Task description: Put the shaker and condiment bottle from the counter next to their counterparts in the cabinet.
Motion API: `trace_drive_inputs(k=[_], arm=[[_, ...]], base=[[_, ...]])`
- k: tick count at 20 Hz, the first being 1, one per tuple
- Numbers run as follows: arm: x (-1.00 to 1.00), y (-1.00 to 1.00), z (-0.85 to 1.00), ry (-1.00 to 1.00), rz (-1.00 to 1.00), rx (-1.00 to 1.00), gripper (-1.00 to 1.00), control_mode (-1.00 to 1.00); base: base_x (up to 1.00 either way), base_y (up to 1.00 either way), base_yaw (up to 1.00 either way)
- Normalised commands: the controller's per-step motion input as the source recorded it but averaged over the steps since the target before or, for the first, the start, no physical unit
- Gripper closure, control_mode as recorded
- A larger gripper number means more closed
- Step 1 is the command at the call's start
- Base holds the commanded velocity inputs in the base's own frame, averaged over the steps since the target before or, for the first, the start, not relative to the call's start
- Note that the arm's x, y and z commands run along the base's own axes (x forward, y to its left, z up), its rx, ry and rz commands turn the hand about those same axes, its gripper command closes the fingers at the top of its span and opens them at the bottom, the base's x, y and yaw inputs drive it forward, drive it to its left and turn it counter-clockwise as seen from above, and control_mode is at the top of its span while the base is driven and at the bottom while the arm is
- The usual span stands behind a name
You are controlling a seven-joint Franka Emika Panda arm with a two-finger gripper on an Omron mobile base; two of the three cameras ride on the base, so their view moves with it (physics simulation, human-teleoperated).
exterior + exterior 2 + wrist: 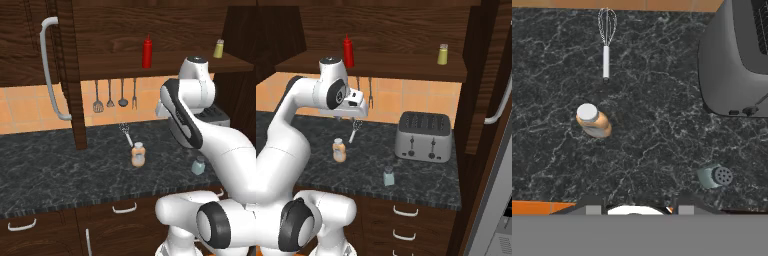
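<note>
The pincer [635,207] is hovering high above the worktop [662,130], holding nothing; its opening cannot be told. The condiment bottle [593,120] and shaker [716,176] are standing apart below.

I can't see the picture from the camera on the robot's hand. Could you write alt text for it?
Looking down on a black marbled counter: a peach-orange condiment bottle with a pale cap stands left of centre, and a small blue-grey shaker with a dark perforated cap stands lower right. A wire whisk lies at the top, a grey toaster fills the upper right corner, and nothing is held.
</note>
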Motion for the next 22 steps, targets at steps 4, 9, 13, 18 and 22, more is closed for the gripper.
trace_drive_inputs(k=[4,9,13,18,22], arm=[[-0.07,0.00,-0.09,0.00,0.00,-0.01,-1.00,-1.00],[-0.04,0.03,-0.30,0.00,0.00,-0.02,-1.00,-1.00],[-0.01,0.11,-0.21,-0.04,-0.01,-0.04,-1.00,-1.00],[-0.02,0.38,-0.07,-0.19,-0.08,-0.12,-1.00,-1.00],[-0.09,0.49,-0.16,-0.31,-0.09,-0.30,-1.00,-1.00]], base=[[0.00,0.00,0.00],[0.00,0.00,0.00],[0.00,0.00,0.00],[0.00,0.00,0.00],[0.00,0.00,0.00]])
